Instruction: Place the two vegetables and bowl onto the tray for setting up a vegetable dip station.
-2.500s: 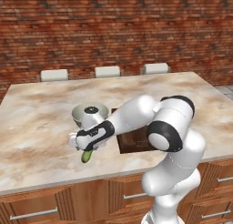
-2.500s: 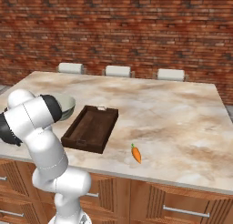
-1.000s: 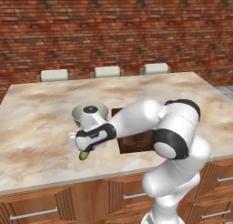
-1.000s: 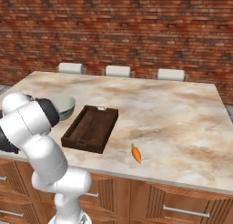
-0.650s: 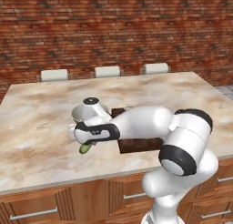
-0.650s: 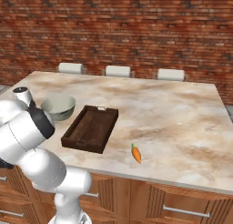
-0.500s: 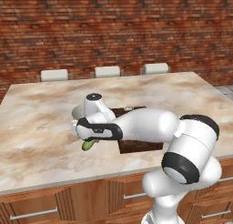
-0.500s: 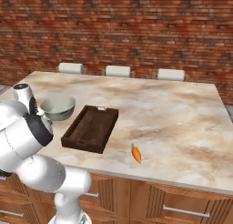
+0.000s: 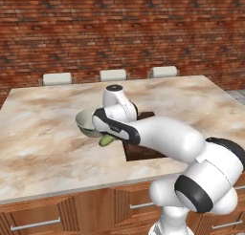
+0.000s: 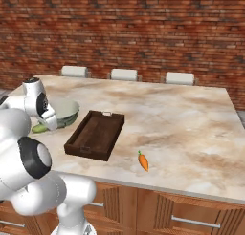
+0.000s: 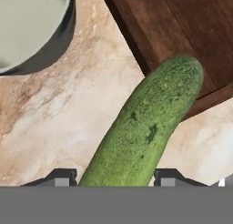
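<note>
One cucumber (image 11: 145, 127) sits clamped in the end effector (image 11: 116, 177), raised between bowl (image 9: 87, 122) and tray (image 10: 95, 133). Carrot (image 10: 143, 161) lies on the desk (image 10: 191, 119), right of the tray.

Two base cameras flank the arm, sharing the marble-topped desk (image 9: 43, 133); the hand camera looks closely down at it.

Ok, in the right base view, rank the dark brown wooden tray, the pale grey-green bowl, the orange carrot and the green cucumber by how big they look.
1. Dark brown wooden tray.
2. Pale grey-green ceramic bowl, partly behind the arm.
3. Small orange carrot and dark green cucumber: unsure, since only part of the cucumber shows there.
</note>
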Available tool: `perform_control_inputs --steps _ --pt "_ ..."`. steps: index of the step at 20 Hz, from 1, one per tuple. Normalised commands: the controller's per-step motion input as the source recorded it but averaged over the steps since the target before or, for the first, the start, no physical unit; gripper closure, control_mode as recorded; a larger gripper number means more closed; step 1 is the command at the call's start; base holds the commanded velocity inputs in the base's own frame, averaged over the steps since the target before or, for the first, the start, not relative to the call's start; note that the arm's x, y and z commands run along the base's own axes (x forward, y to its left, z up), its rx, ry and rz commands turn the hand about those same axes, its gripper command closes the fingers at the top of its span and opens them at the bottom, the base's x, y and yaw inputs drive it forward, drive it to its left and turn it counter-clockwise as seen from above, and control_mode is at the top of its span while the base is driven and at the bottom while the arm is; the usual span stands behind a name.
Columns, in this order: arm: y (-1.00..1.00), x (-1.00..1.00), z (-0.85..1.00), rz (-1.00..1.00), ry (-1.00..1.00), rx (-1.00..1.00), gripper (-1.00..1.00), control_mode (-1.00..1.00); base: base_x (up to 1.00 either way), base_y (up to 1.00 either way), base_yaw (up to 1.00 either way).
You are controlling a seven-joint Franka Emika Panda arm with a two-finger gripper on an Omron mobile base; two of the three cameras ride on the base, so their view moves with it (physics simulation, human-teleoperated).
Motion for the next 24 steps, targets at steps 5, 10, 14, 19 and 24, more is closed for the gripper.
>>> perform_control_inputs --steps 5,10,14,19,24 --pt "-0.53 0.00 0.40 -0.26 0.02 0.00 1.00 -1.00 0.00 0.00 0.00" --pt "-0.54 0.00 0.35 -0.27 0.03 0.00 1.00 -1.00 0.00 0.00 0.00" --pt "-0.61 0.01 0.16 -0.23 0.01 0.00 1.00 -1.00 0.00 0.00 0.00" --pt "-0.52 0.21 0.03 -0.15 0.00 0.00 1.00 -1.00 0.00 0.00 0.00" --pt "-0.19 0.54 0.00 -0.01 0.00 0.00 1.00 -1.00 0.00 0.00 0.00"
